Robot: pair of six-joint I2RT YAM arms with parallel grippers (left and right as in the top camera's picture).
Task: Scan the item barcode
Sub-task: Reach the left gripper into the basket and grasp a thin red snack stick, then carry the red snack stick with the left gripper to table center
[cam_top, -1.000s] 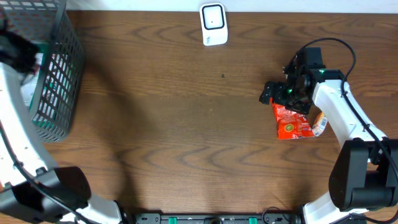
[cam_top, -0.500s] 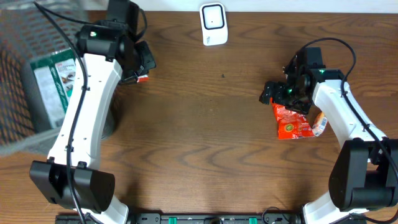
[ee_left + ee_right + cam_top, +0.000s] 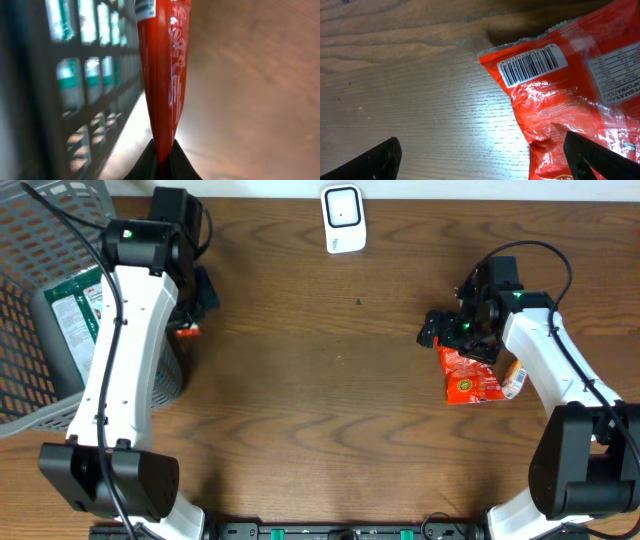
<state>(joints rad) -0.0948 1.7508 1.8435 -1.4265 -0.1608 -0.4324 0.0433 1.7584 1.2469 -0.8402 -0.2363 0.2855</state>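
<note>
The red packet (image 3: 165, 75) is pinched by one edge in the left jaws, which are closed tight on it. In the wrist view it shows edge-on, with a white label at its far end. From overhead only a red sliver (image 3: 187, 330) peeks out under the left arm (image 3: 130, 350), just beside the plastic basket (image 3: 30, 410), which holds a green-and-white package (image 3: 75, 310). The scanner (image 3: 343, 220) stands at the far edge of the tabletop (image 3: 330, 430), well apart from the packet, with bare wood between. At the right a second red bag (image 3: 468, 375) lies flat, its barcode (image 3: 532, 66) facing up. The right jaws are spread wide above it, holding nothing.
</note>
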